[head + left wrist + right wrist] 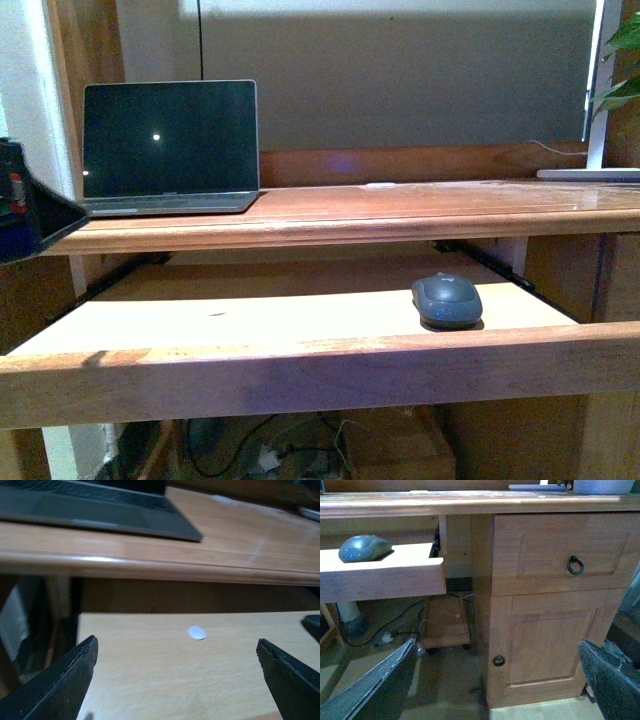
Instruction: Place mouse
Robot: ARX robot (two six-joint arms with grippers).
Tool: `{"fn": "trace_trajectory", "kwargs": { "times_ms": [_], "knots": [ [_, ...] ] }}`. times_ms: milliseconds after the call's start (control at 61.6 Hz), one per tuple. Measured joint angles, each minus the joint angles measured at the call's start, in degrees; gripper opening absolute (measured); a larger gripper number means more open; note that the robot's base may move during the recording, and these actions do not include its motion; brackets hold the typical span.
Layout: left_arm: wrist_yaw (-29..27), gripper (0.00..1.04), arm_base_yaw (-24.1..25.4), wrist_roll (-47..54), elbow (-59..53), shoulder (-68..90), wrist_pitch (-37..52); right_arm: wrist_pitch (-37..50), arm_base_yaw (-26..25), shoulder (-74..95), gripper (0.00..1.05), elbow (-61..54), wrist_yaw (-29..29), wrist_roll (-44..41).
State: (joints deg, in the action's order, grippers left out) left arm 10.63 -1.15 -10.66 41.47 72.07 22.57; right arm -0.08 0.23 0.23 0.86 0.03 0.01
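Note:
The dark grey mouse (446,299) lies on the right part of the pull-out keyboard tray (250,320) under the desk top. It also shows in the right wrist view (364,547) and as a dark edge in the left wrist view (313,625). My left gripper (177,672) is open and empty over the left part of the tray, well apart from the mouse. My right gripper (497,680) is open and empty, low beside the desk, facing the cupboard door (550,645). Only my left gripper shows in the front view.
An open laptop (168,148) stands on the desk top (420,205) at the left. A white base (588,172) and a plant (620,70) are at the far right. A drawer with a ring handle (575,565) sits above the cupboard door. Cables lie on the floor (385,635).

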Motion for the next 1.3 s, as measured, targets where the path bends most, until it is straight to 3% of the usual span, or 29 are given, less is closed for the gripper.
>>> {"fn": "trace_trajectory", "kwargs": {
  "times_ms": [130, 373, 471, 698, 893, 1185, 1298],
  "knots": [
    [-4.4, 0.97, 0.1, -1.1, -6.5, -9.5, -2.1, 0.0, 0.0, 0.0, 0.97, 0.0, 0.0, 0.0],
    [-6.6, 0.97, -1.2, -4.7, -17.2, -26.3, -10.3, 0.0, 0.0, 0.0, 0.97, 0.0, 0.0, 0.0],
    [-10.0, 0.81, 0.3, 1.9, -23.9, -33.3, -3.5, 0.0, 0.0, 0.0, 0.97, 0.0, 0.0, 0.0],
    [-10.6, 0.38, 1.0, 9.1, -35.8, -53.1, -9.9, 0.0, 0.0, 0.0, 0.97, 0.0, 0.0, 0.0],
    [-10.6, 0.03, 0.9, 9.7, -39.2, -57.2, -10.3, 0.0, 0.0, 0.0, 0.97, 0.0, 0.0, 0.0],
    [-10.6, 0.03, 0.9, 10.0, -41.0, -61.8, -12.3, 0.0, 0.0, 0.0, 0.97, 0.0, 0.0, 0.0],
    [-10.6, 0.03, 0.9, 10.0, -41.0, -70.8, -22.0, 0.0, 0.0, 0.0, 0.97, 0.0, 0.0, 0.0]
  ]
}}
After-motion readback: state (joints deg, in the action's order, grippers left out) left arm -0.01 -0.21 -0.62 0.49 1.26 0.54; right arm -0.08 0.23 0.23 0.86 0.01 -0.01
